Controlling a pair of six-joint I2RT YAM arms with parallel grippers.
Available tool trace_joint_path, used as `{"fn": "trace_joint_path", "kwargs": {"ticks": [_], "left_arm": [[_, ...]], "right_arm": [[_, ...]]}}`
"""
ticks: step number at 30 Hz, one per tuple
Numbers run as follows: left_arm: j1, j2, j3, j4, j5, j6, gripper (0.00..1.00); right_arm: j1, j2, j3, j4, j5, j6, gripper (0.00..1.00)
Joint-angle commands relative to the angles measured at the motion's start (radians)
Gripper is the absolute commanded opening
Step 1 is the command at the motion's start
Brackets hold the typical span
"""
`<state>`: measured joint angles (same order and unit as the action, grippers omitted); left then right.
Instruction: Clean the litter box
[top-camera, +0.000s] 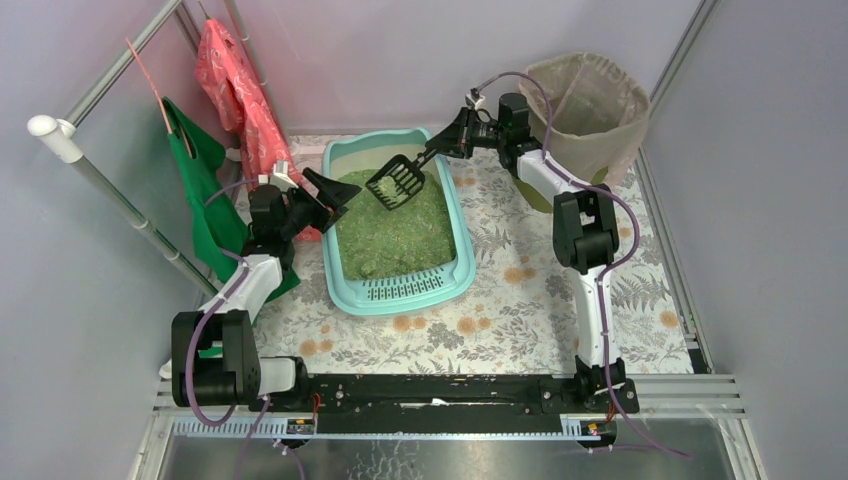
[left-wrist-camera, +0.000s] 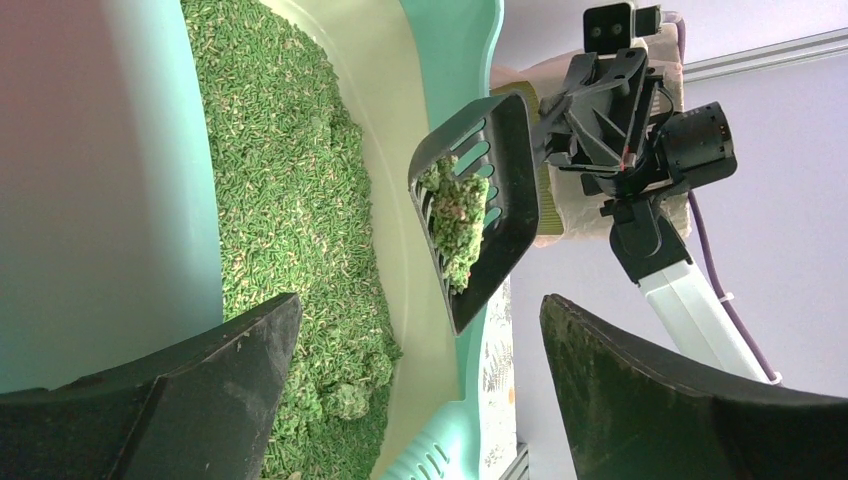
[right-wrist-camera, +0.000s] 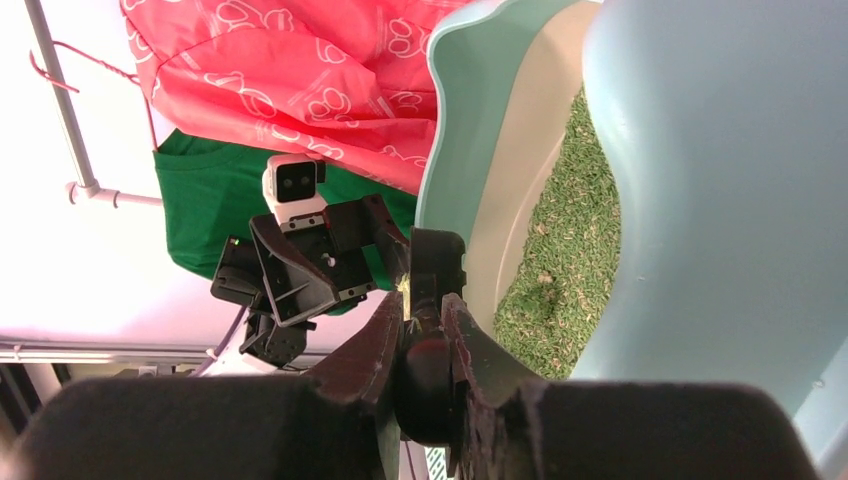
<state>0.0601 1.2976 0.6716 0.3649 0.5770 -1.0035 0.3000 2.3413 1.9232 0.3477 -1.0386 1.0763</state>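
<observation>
The pale turquoise litter box (top-camera: 463, 243) lies on the floral mat, filled with green granules (top-camera: 395, 235). My right gripper (top-camera: 447, 140) is shut on the handle of a black slotted scoop (top-camera: 397, 183), which hangs above the far part of the box. In the left wrist view the scoop (left-wrist-camera: 505, 150) carries a clump of green litter (left-wrist-camera: 455, 215) over the box's far part. In the right wrist view the gripper (right-wrist-camera: 425, 300) pinches the scoop's handle (right-wrist-camera: 437, 262) beside the box rim (right-wrist-camera: 470, 150). My left gripper (top-camera: 335, 190) is open at the box's left rim, and in its own view the gripper (left-wrist-camera: 420, 305) holds nothing.
A round olive bin lined with a beige bag (top-camera: 585, 95) stands at the back right, behind the right arm. A red garment (top-camera: 235, 85) and a green garment (top-camera: 200, 170) hang from a rail (top-camera: 120, 200) on the left. The floral mat (top-camera: 520, 290) covers the floor.
</observation>
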Motion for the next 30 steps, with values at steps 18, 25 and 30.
{"fn": "trace_joint_path", "kwargs": {"ticks": [18, 25, 30], "left_arm": [[0.011, 0.035, -0.043, 0.004, 0.0, 0.004, 0.99], [0.011, 0.016, -0.04, -0.035, -0.015, 0.026, 0.99], [0.011, 0.02, -0.042, -0.021, -0.009, 0.019, 0.99]], "right_arm": [[0.047, -0.021, -0.022, 0.141, -0.08, 0.074, 0.0], [0.06, -0.01, 0.011, 0.104, -0.109, 0.061, 0.0], [0.034, -0.039, -0.037, 0.126, -0.067, 0.074, 0.0]]}}
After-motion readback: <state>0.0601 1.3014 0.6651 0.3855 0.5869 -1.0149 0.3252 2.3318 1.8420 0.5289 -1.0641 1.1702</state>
